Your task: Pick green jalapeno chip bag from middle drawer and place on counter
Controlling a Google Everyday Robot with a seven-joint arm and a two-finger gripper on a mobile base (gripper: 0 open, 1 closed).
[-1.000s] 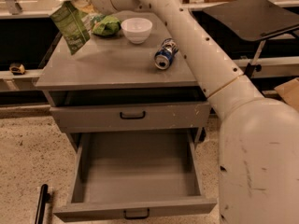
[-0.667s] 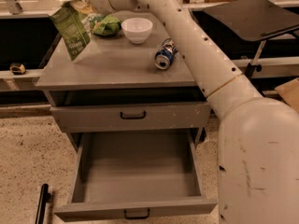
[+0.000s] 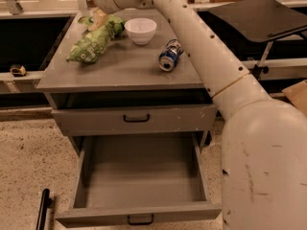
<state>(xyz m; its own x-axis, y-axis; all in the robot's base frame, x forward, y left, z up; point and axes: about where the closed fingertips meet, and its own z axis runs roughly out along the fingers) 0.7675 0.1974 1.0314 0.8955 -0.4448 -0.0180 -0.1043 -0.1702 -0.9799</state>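
The green jalapeno chip bag (image 3: pixel 89 44) lies flat on the left part of the counter (image 3: pixel 134 68), long axis running toward the back. My gripper (image 3: pixel 99 17) hangs just above the bag's far end, open and holding nothing. My white arm (image 3: pixel 206 51) reaches in from the right across the counter. The middle drawer (image 3: pixel 139 176) is pulled fully out below, with a plain gray inside and a black loop handle (image 3: pixel 140 219) on its low front.
A brighter green bag (image 3: pixel 115 25) lies behind the chip bag, under the gripper. A white bowl (image 3: pixel 140 30) and a blue can (image 3: pixel 170 55) on its side sit on the counter. A closed drawer (image 3: pixel 136 119) is above the open one. A black tray table (image 3: pixel 259 13) stands at right.
The chip bag was held upright over the counter's left edge; now it lies flat on the counter, out of the gripper. The view has not changed.
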